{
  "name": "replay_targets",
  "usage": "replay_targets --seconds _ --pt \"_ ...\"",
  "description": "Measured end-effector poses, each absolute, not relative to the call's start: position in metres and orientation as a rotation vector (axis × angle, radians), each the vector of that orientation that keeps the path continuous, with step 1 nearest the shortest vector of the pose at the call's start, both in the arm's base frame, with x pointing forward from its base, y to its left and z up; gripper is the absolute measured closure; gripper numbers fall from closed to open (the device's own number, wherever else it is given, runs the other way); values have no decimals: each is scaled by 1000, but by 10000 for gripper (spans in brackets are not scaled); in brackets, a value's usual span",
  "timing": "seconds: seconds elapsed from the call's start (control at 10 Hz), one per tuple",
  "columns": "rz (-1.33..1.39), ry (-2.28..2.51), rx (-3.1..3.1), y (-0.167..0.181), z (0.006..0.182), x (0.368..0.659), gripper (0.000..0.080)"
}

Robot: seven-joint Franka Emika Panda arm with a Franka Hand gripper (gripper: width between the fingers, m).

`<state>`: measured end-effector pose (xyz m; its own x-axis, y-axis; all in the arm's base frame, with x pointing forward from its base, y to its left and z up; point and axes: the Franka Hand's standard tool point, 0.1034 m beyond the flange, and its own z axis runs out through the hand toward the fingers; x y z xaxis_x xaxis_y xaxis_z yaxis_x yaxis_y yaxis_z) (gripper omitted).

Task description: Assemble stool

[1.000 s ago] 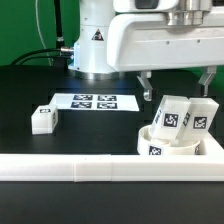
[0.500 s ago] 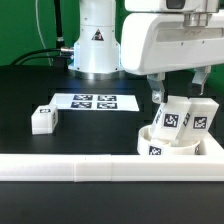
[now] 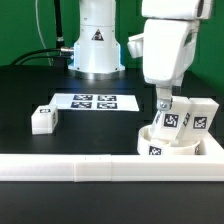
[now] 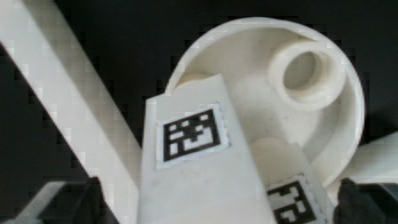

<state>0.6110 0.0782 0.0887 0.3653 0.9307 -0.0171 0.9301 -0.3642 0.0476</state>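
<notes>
**Foreground.** A long white rail [image 3: 70,167] is running across the front of the black table [image 3: 25,95] and turning back at the exterior view's right.

**Stool parts.** Just behind the rail, at the exterior view's right, the round white seat [image 3: 165,143] is lying flat in the rail's corner, with a square tag showing on its side wall. Two blocky white legs are standing side by side at the seat, each bearing a black-and-white tag. The inner leg [image 3: 173,119] is toward the exterior view's left and the outer leg [image 3: 202,114] toward its right. Whether they are resting on the seat or directly behind it cannot be told. Well apart, at the exterior view's left, the loose leg [image 3: 42,119] is lying alone on the table.

**Gripper.** The gripper [image 3: 163,101] is hanging just above the top of the inner leg, its white wrist housing rising over it. In the wrist view, the gripper [image 4: 214,200] is looking down on the seat [image 4: 267,60], where one round hole [image 4: 313,70] is showing. The inner leg [image 4: 199,140] is lying between the dark fingertips [image 4: 63,197]. The jaws are standing wide apart and, as far as the cropped view allows, are not clamping anything.

**Middle distance.** The marker board [image 3: 95,101] is lying flat on the table, between the loose leg and the seat but farther back.

**Background.** The robot base [image 3: 97,45] is standing behind the marker board, with cables [image 3: 50,52] trailing toward the exterior view's left before a green backdrop [image 3: 20,25].
</notes>
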Motion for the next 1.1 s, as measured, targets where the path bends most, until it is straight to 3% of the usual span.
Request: replay_targets --seconds 0.4,0.6,0.9,1.1 --pt "-22 1967 2345 75 85 611 150" --pt "-21 1941 2366 74 85 611 435" --pt "-20 1894 2402 73 85 611 465" --pt "-5 1614 2606 72 85 610 465"
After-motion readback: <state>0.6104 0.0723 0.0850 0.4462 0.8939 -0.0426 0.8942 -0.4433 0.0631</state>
